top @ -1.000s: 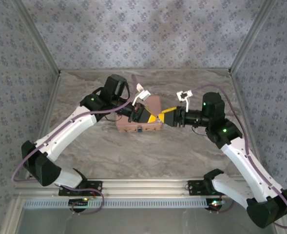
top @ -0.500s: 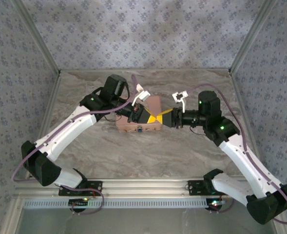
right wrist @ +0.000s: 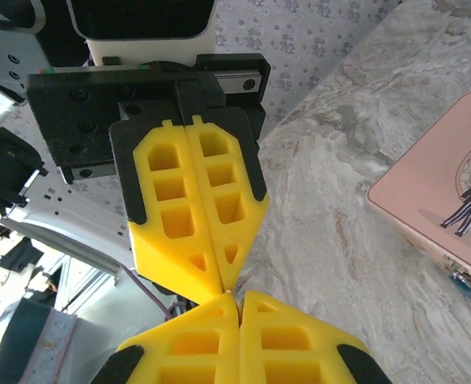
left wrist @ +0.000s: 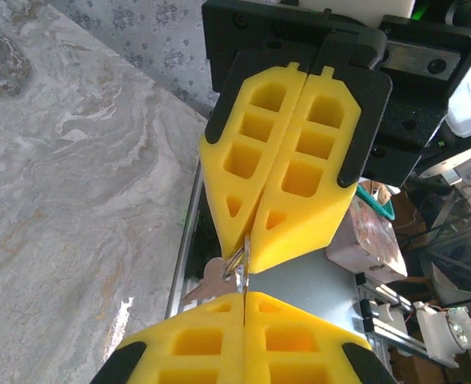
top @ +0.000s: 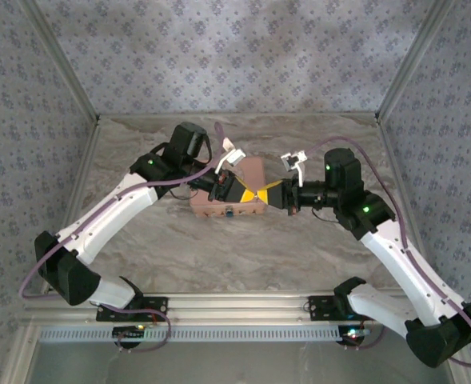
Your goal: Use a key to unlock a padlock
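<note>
- Closer than a second ago: right tool (top: 264, 194), tip to tip with left tool (top: 249, 194). Both clenched, key (left wrist: 233, 268) between; can't tell whose grip.
- So padlock (right wrist: 460, 279) not reached, hangs at tin (right wrist: 427, 184) front. Insertion and turn remain.

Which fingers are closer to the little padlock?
Left. The left fingers hover over the pink tin, just behind the padlock; the right fingers reach in from farther right.

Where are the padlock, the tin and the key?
padlock (right wrist: 461, 279), right wrist view, its body.
tin (right wrist: 423, 188), right wrist view, bare lid.
key (left wrist: 237, 262), left wrist view, metal part.
</note>
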